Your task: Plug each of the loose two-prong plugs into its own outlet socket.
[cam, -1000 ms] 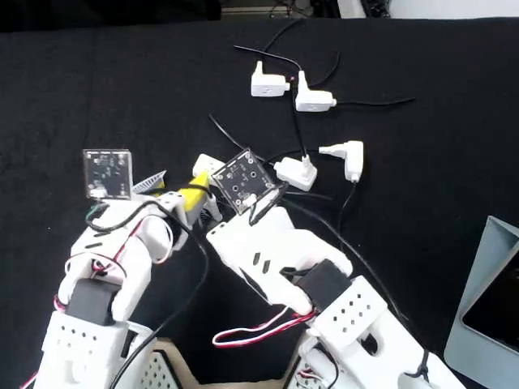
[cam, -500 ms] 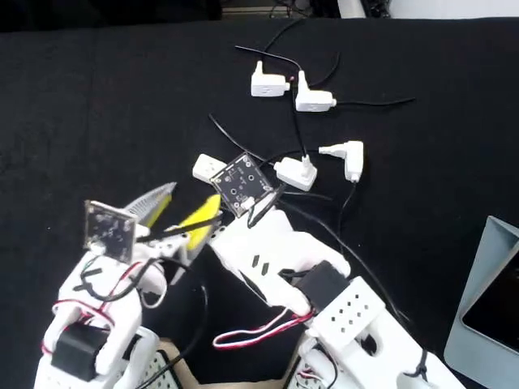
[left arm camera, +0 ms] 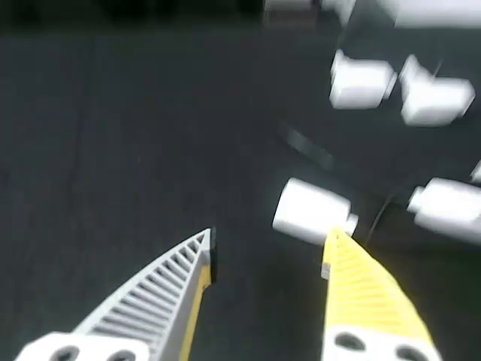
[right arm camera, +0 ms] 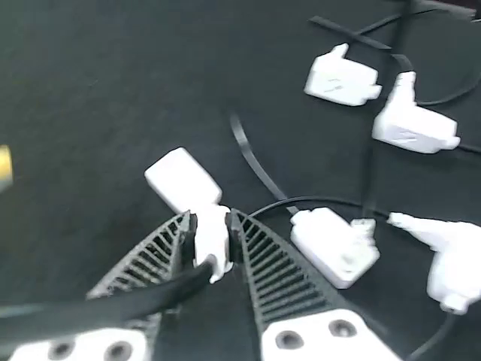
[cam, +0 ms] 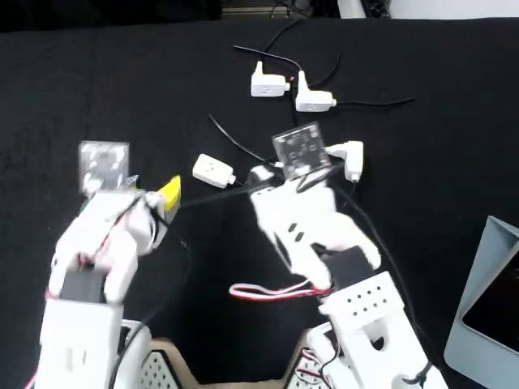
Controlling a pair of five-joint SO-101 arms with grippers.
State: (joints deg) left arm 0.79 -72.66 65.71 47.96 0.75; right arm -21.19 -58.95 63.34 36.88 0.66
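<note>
Plug (right arm camera: 212, 241): you are pinching it in the right gripper (right arm camera: 210, 218), closed on its body, in the air, clear of the outlet socket (right arm camera: 180, 180); prongs are probably pointing towards the socket, axis in line. Your left gripper (left arm camera: 269, 237) is hanging open just beside the socket.

We record on the black worktop (cam: 89, 73): one white socket block (cam: 212, 168), centre; two white cabled units (cam: 268, 83) (cam: 313, 100), far side; one angled plug (cam: 350, 154) just beside the right arm (cam: 308, 231).

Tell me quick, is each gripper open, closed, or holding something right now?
Left gripper: open, holding nothing.
Right gripper: closed on a white plug.
</note>
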